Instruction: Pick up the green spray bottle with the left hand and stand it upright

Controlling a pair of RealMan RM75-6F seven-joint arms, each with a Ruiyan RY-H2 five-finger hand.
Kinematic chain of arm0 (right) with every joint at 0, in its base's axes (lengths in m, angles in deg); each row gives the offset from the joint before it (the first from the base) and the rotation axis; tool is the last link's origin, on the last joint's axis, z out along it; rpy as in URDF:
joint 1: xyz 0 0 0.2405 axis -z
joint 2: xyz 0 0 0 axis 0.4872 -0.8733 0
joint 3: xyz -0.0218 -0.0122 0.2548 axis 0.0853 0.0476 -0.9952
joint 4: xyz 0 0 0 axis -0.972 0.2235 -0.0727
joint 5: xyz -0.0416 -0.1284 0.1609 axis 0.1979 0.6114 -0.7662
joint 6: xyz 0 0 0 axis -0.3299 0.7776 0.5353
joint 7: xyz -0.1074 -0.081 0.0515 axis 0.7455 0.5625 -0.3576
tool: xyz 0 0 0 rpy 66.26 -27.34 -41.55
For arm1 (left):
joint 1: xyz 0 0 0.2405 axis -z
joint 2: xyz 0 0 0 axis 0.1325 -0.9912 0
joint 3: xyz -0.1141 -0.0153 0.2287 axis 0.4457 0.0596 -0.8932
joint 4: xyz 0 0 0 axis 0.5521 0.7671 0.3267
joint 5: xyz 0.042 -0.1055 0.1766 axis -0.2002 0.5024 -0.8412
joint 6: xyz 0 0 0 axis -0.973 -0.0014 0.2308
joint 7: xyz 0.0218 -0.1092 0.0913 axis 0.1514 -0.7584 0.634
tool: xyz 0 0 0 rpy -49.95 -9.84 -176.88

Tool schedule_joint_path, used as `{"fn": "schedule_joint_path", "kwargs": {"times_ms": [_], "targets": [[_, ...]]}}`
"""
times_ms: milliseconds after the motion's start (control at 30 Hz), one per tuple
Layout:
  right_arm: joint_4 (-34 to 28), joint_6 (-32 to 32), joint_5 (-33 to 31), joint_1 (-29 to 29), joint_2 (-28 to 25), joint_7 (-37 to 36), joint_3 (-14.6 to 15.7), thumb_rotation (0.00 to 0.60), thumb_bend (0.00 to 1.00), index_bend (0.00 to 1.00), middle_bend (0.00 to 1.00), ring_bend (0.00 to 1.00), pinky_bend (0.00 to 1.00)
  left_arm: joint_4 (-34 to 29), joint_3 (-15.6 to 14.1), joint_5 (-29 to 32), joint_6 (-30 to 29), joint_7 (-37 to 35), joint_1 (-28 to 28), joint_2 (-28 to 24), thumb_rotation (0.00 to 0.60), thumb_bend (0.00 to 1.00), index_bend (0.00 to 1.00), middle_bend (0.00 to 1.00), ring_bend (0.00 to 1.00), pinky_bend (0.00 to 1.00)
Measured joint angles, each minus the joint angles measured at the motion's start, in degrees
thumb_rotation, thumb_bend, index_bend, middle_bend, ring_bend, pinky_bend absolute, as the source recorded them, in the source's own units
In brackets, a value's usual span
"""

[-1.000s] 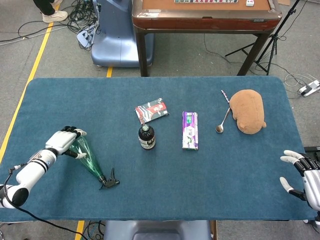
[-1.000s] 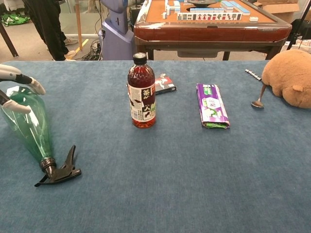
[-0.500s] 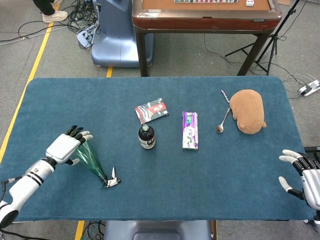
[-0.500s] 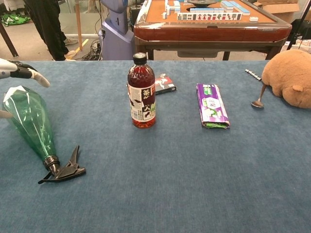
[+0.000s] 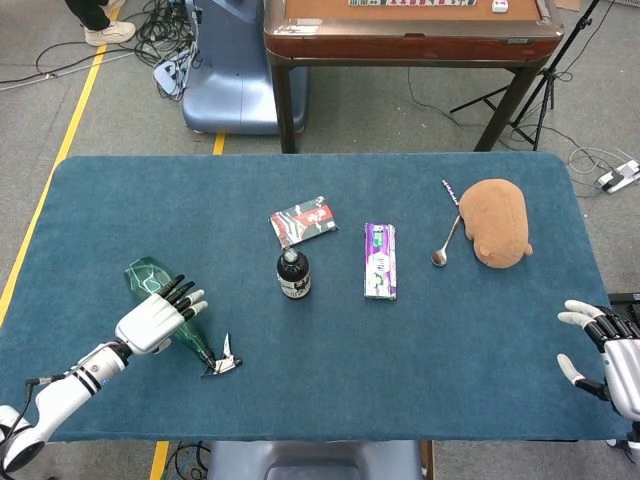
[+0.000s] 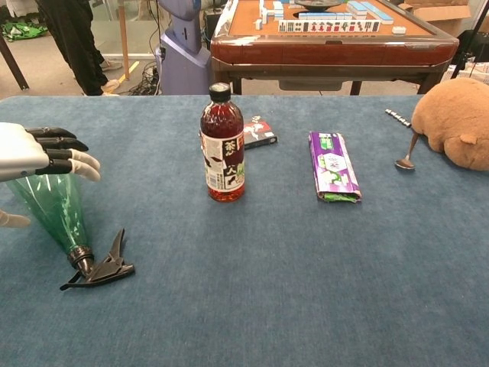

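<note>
The green spray bottle (image 5: 165, 300) is seen lying flat near the table's left front edge, its long axis running from 10 o'clock down to its black trigger nozzle (image 5: 220, 359) at 4 o'clock. The left hand (image 5: 155, 320) is spread over its middle, fingers apart, nothing grasped yet. The right hand (image 5: 600, 350), far off, is idle and unclenched.

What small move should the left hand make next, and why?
Probably lower and close around the green spray bottle. The bottle lies on its side on the table, black trigger toward the robot. The left hand is above its body with the fingers apart, so it holds nothing yet.
</note>
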Motion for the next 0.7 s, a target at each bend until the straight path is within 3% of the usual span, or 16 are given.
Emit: {"fn": "schedule_joint_path", "kwargs": {"times_ms": [400, 700], "targets": [[-0.17, -0.15, 0.02, -0.02, -0.09, 0.08, 0.06, 0.6, 0.27, 0.32, 0.24, 0.18, 0.29, 11.09, -1.69, -4.86, -1.7, 0.27, 0.11, 7.23, 0.6, 0.23, 0.28, 0.18, 0.0, 0.0], [-0.28, -0.24, -0.28, 0.07, -0.21, 0.25, 0.07, 0.6, 0.27, 0.32, 0.24, 0.18, 0.29, 18.36, -2.19, -7.95, -6.43, -1.13, -0.04, 11.66, 0.6, 0.23, 0.49, 0.4, 0.17, 0.04]]}}
